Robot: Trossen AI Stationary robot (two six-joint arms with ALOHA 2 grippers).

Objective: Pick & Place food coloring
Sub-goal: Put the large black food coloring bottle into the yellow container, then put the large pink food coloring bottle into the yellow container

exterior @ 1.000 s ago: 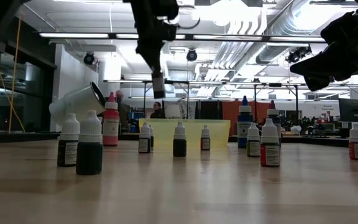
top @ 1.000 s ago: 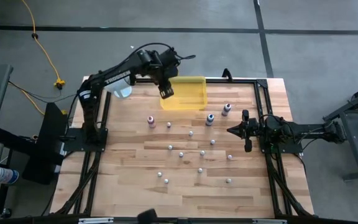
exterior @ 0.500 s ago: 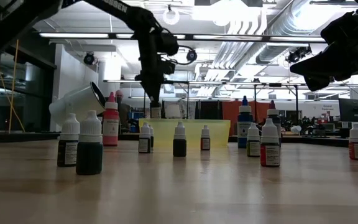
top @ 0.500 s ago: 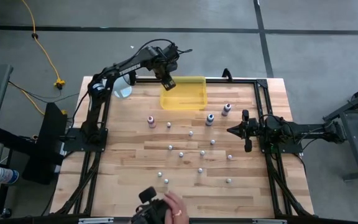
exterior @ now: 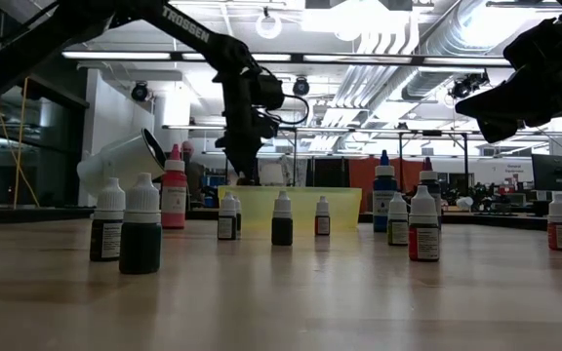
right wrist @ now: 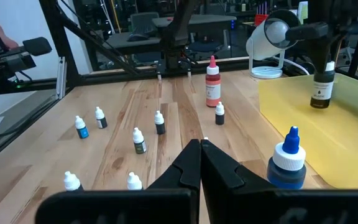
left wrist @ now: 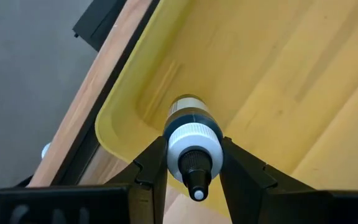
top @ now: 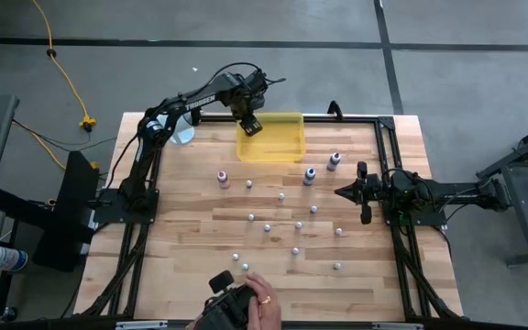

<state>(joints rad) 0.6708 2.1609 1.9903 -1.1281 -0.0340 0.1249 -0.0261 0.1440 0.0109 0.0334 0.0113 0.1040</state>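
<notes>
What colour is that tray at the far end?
Translucent yellow tray; the left wrist view shows it best.

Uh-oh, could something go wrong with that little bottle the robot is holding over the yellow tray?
Maybe. The left gripper holds the small bottle over the yellow tray, close to one corner of its rim, so a release here might clip the edge and bounce onto the table. The bottle may also tip over once it lands. A person's hand is at the table's near edge, which could get in an arm's way.

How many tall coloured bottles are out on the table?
3: pink bottle left of centre; blue bottle and purple bottle side by side near the tray's right corner. None looks hidden.
</notes>
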